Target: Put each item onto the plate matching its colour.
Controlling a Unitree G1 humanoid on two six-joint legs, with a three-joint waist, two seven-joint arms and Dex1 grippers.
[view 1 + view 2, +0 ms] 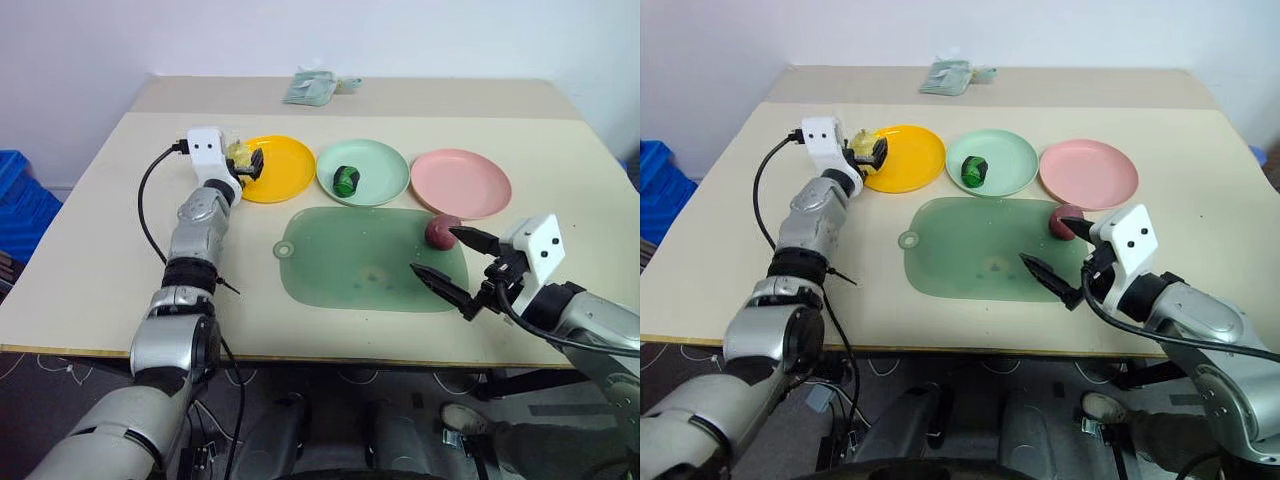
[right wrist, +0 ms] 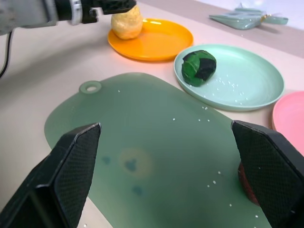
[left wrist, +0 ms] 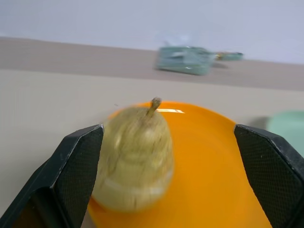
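Observation:
A pale yellow pear-like item (image 1: 240,153) stands upright on the left rim of the orange-yellow plate (image 1: 285,170). My left gripper (image 1: 243,160) is open around it, the pear (image 3: 135,156) close against one finger. A dark green item (image 1: 346,180) lies on the mint green plate (image 1: 385,165). The pink plate (image 1: 462,182) is bare. A dark red-purple item (image 1: 441,231) sits on the far right corner of the translucent green mat (image 1: 350,255). My right gripper (image 1: 433,249) hangs open just in front of it, holding nothing.
A pale green packet (image 1: 312,90) lies at the table's far edge. A blue crate (image 1: 20,200) stands on the floor to the left. The three plates line up behind the mat, and the table's front edge (image 1: 300,355) runs close below it.

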